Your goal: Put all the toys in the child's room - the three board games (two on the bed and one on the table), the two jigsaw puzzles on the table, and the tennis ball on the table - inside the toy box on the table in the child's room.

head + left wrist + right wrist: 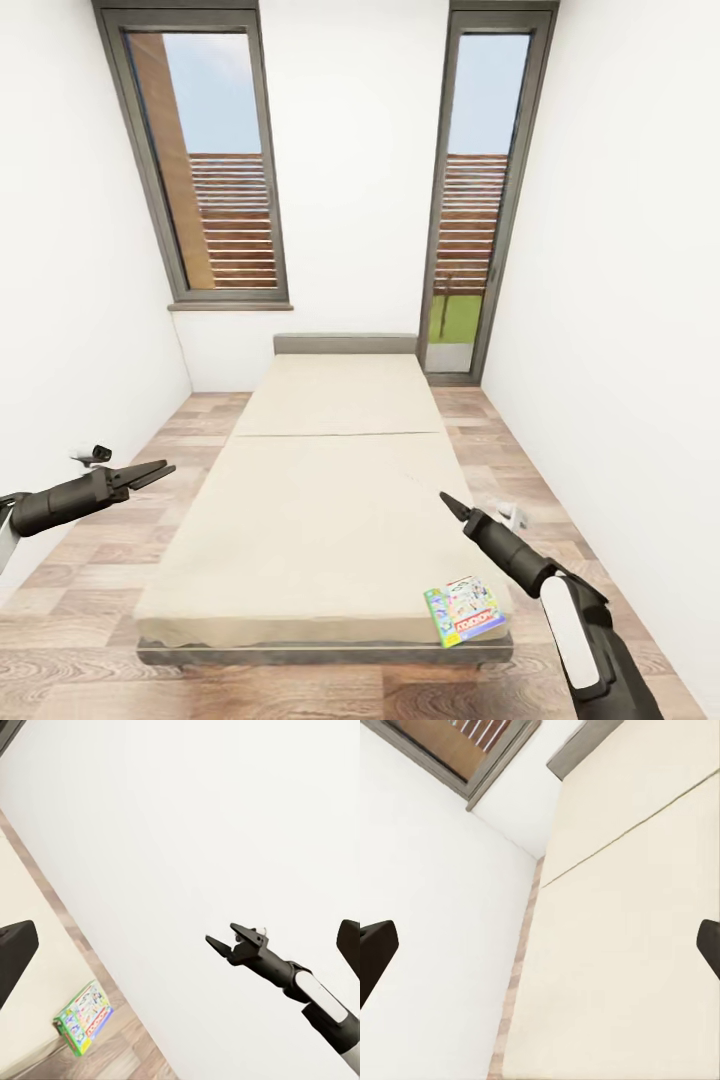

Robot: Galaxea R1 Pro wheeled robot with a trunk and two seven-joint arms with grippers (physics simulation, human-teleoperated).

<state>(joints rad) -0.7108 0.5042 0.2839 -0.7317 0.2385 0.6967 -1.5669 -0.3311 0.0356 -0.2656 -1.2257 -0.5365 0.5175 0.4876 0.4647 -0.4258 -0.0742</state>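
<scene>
1. Beige mattress covers the bed [330, 500], which runs from the near foot edge to the grey headboard [345, 344] at the far white wall. The foot end of its dark frame lies just in front of the robot.

2. Wood-plank floor [140, 480] shows as a strip on each side of the bed, between the bed and the white side walls; both strips are narrow, and the right one looks a little narrower at the far end.

3. Two tall dark-framed windows stand in the far wall, the left window [205, 160] above a sill and the right window [485, 190] reaching down to the floor beside the headboard.

4. One board game [463, 611], the green and white box with red lettering, lies flat on the near right corner of the mattress, close to the foot edge and the right edge. In the left wrist view the same box [83, 1016] sits at the bed corner, above the floor planks.

5. The left end effector [150, 473] hangs over the left floor strip, beside the bed, with its fingers wide open and nothing between them.

6. The right end effector [452, 504] is over the right part of the mattress, apart from the board game, which lies nearer to the robot beside its forearm. From the left wrist view its [225, 940] fingers are parted and empty.
</scene>
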